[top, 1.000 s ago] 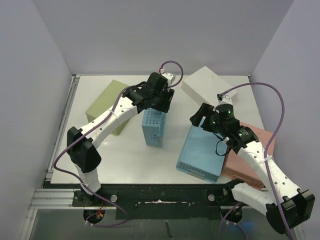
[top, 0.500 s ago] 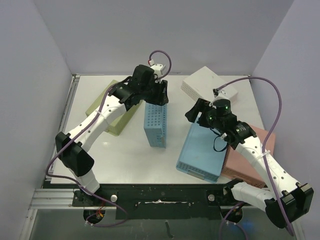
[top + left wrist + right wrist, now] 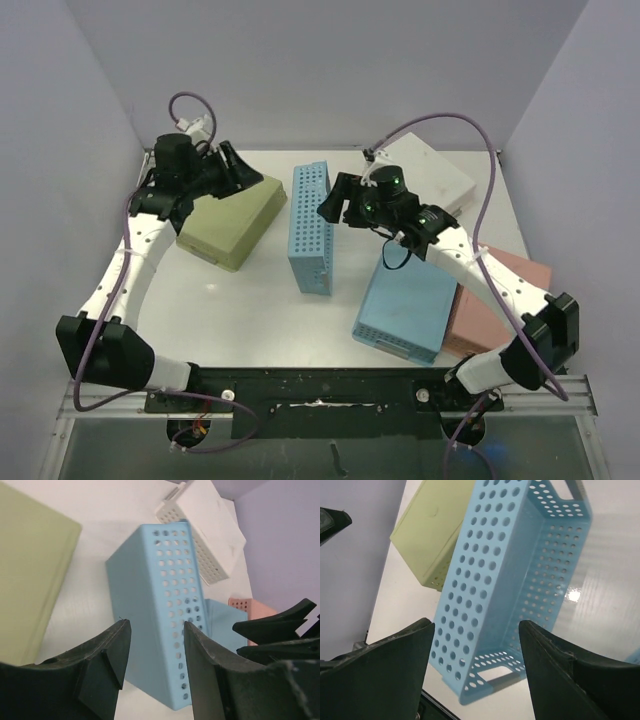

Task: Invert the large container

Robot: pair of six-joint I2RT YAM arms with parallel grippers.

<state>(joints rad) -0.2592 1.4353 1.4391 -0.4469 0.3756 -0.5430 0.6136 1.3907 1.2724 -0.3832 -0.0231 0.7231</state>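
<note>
A blue perforated container (image 3: 311,228) stands on its long side wall in the middle of the table, untouched by either gripper. Its open side faces right, toward my right gripper (image 3: 335,203), which is open and empty just beside its upper rim. The right wrist view looks into the container's hollow (image 3: 520,580) between the open gripper (image 3: 477,650). My left gripper (image 3: 238,168) is open and empty at the back left, above the green container and apart from the blue one. The left wrist view shows the container's closed bottom and perforated side wall (image 3: 160,620) beyond the open gripper (image 3: 155,650).
An upside-down green container (image 3: 230,215) lies at the left. A white perforated container (image 3: 425,170) is at the back right. A wider light-blue container (image 3: 405,305) lies upside down at the front right, with a pink one (image 3: 505,300) beside it.
My left gripper has let the blue container go and swung back left, over the green container. My right gripper has moved left and back toward the container's open side. The container stays standing on its side.
</note>
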